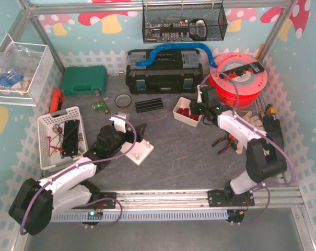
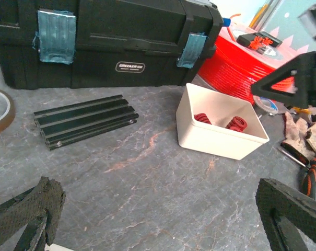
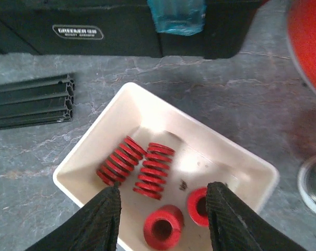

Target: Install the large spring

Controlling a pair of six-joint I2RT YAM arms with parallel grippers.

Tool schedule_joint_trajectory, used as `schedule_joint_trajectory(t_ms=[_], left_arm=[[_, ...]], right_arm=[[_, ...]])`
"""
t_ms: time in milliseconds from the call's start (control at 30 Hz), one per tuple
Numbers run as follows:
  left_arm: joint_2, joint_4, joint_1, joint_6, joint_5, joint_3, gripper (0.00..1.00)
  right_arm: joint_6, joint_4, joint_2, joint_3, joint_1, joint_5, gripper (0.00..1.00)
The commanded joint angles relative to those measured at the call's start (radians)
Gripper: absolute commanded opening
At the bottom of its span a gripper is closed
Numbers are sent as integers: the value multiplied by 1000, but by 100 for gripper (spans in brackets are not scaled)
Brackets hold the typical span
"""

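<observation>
A white bin (image 3: 95,151) holds several red springs: two long ones lying side by side (image 3: 154,170) and two short ones standing on end (image 3: 163,228). My right gripper (image 3: 163,219) is open and hovers just above the bin, its fingers either side of the short springs and holding nothing. In the top view it (image 1: 202,107) is at the bin's (image 1: 179,117) right edge. My left gripper (image 2: 158,219) is open and empty over bare table, well short of the bin (image 2: 220,137). In the top view it (image 1: 139,132) is above a white block (image 1: 139,153).
A black toolbox (image 1: 163,73) and a red cable reel (image 1: 241,78) stand behind the bin. Black extrusion bars (image 1: 149,105) and a tape roll (image 1: 123,100) lie to its left. A white basket (image 1: 61,136) is at far left; pliers (image 1: 225,142) and gloves at right.
</observation>
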Motion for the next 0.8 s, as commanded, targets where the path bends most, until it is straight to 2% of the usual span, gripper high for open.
schedule_joint_trajectory(t_ms=[0, 133, 367, 567, 767], left_arm=[[-16, -10, -7, 22, -33, 23, 99], [-23, -20, -9, 27, -49, 27, 99], [-34, -26, -13, 30, -51, 28, 99], [-44, -33, -15, 36, -61, 28, 99], [-45, -32, -20, 36, -61, 29, 99]], right_arm=[[-52, -185, 157, 158, 44, 120, 48], [-30, -254, 250, 239, 47, 188, 46], [-30, -312, 357, 327, 48, 164, 45], [-10, -361, 383, 345, 50, 237, 47], [-5, -371, 393, 348, 50, 237, 47]])
